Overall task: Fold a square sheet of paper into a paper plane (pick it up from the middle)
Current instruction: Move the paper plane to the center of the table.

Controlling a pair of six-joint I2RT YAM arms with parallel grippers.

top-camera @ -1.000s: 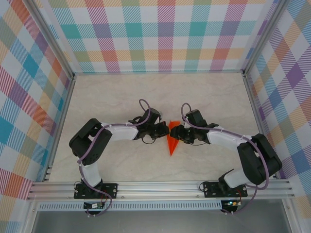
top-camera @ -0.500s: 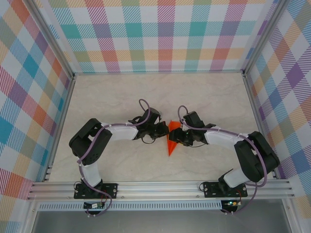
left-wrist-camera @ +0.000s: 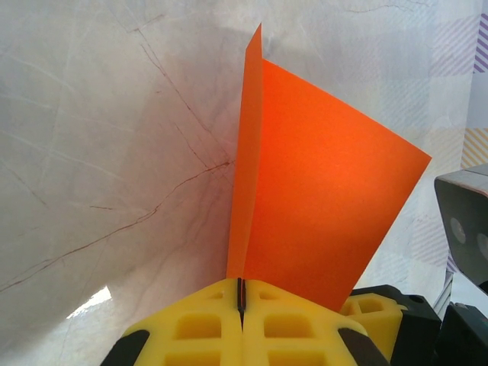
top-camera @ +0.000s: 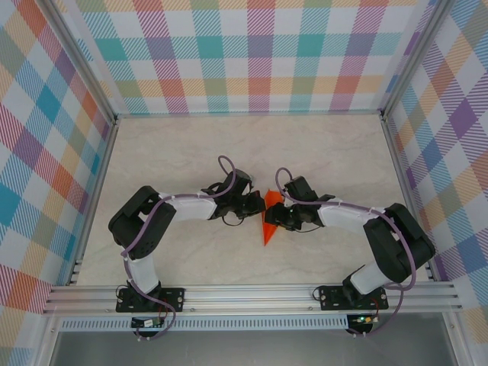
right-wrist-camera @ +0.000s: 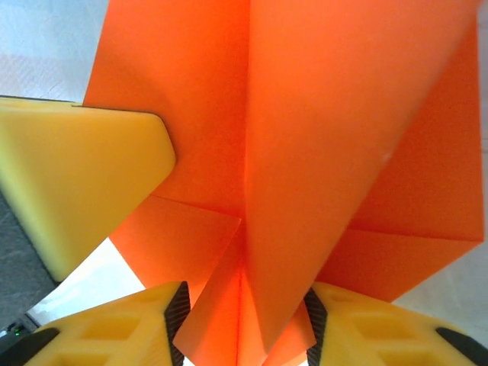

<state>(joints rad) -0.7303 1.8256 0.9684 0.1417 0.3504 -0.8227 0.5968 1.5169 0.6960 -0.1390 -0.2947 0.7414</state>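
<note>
**Q:** Top external view: surface, room, and workpiece position?

**A:** The table (top-camera: 320, 152) is pale and marble-patterned, and plaid walls (top-camera: 252, 53) enclose it on three sides. An aluminium rail (top-camera: 252, 297) runs along the near edge. The paper plane (top-camera: 267, 227) is at the table centre, between the left gripper (top-camera: 256, 204) and the right gripper (top-camera: 277, 215). Its long axis runs far to near. The pointed nose faces the near edge and the wide end is at the grippers.

**Q:** Left wrist view: state of the left gripper?

**A:** The left gripper (left-wrist-camera: 241, 293) has its yellow fingers together, clamped on the edge of the paper plane (left-wrist-camera: 320, 198). One thin layer stands edge-on and a broad flap slants to the right. The table (left-wrist-camera: 114, 114) lies behind.

**Q:** Right wrist view?

**A:** The right gripper (right-wrist-camera: 244, 324) has its fingers (right-wrist-camera: 114, 328) apart, one on each side of the centre fold of the paper plane (right-wrist-camera: 320, 114). Whether they press on the paper cannot be told. A yellow finger (right-wrist-camera: 84, 183) of the left gripper rests against the left flap.
</note>
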